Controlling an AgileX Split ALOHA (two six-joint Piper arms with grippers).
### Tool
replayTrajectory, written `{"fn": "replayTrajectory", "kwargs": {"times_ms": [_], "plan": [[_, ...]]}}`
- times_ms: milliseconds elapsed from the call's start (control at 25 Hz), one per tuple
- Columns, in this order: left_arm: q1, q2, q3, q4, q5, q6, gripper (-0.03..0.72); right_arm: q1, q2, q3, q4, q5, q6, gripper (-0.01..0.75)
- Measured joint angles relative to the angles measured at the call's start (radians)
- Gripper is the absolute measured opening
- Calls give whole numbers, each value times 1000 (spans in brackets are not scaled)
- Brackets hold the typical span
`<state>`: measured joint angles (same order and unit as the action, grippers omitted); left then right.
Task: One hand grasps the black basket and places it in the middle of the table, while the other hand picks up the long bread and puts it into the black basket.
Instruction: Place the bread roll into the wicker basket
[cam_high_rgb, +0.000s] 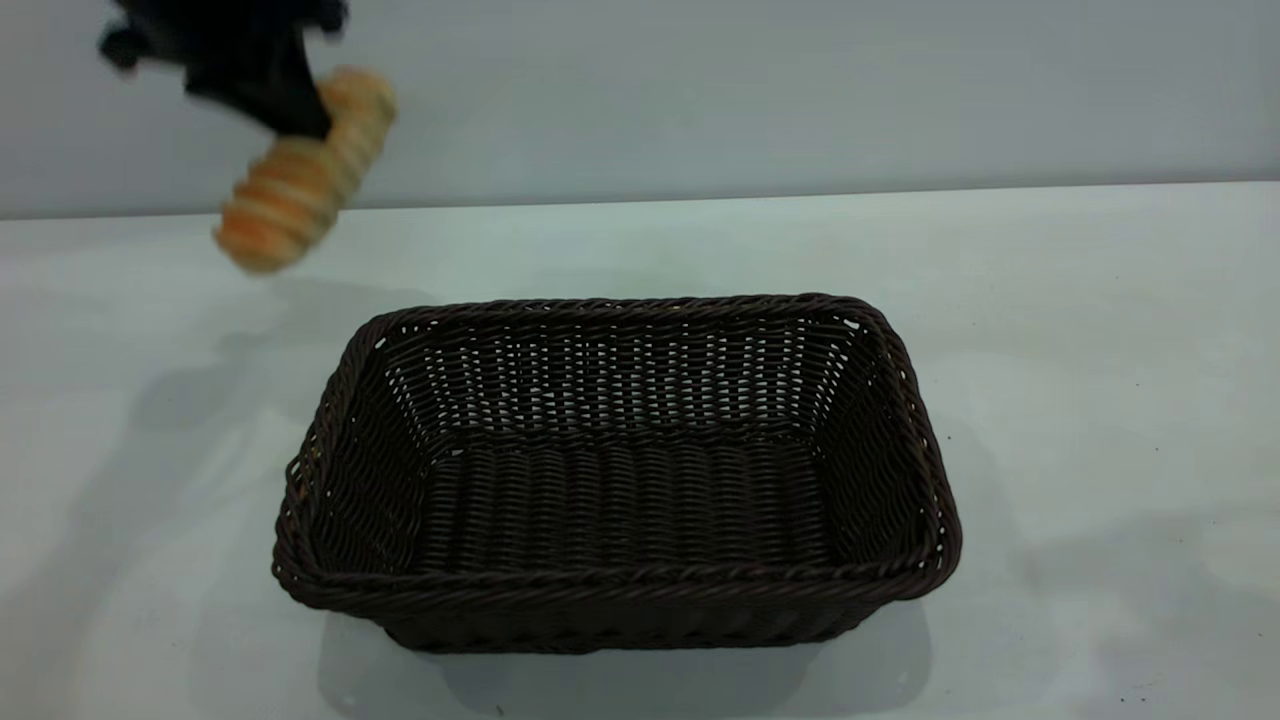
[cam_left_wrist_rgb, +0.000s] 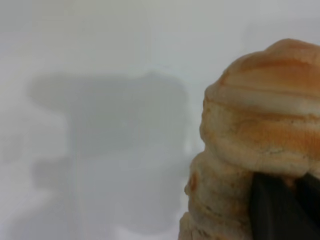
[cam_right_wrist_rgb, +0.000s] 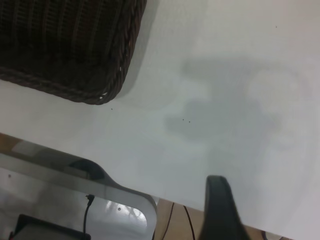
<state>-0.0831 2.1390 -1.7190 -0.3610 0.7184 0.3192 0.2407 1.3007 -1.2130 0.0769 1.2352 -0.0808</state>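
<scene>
A plain pale grey wall (cam_high_rgb: 800, 90) runs behind the desk (cam_high_rgb: 1100, 400), meeting its far edge in a straight line. The desk top is white-grey with a few dark specks and soft shadows. Past its edge, a pale rounded frame (cam_right_wrist_rgb: 100, 185) and thin cables (cam_right_wrist_rgb: 172, 220) show.

Both arms are matte black: the left tool (cam_high_rgb: 285, 110) blocky and blurred, the right tool (cam_right_wrist_rgb: 220, 210) showing one flat tapering finger.

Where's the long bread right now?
In the exterior view the long bread hangs at upper left, clamped by the left gripper, above the table, left of and behind the black basket.
</scene>
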Motion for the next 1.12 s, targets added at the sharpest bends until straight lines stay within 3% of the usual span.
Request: {"fn": "replayTrajectory", "kwargs": {"times_ms": [280, 520, 680, 800, 960, 1120], "plan": [[-146, -19, -3, -125, 265, 232, 47, 0, 0, 0, 0, 0, 0, 512], [-309, 28, 5, -144, 299, 259, 47, 0, 0, 0, 0, 0, 0, 512], [-362, 75, 5, -144, 288, 259, 62, 0, 0, 0, 0, 0, 0, 512], [-370, 89, 5, -144, 277, 259, 128, 0, 0, 0, 0, 0, 0, 512], [-370, 89, -14, -135, 273, 239, 298, 0, 0, 0, 0, 0, 0, 512], [-368, 55, -107, -24, 321, 188, 412, 0, 0, 0, 0, 0, 0, 512]]}}
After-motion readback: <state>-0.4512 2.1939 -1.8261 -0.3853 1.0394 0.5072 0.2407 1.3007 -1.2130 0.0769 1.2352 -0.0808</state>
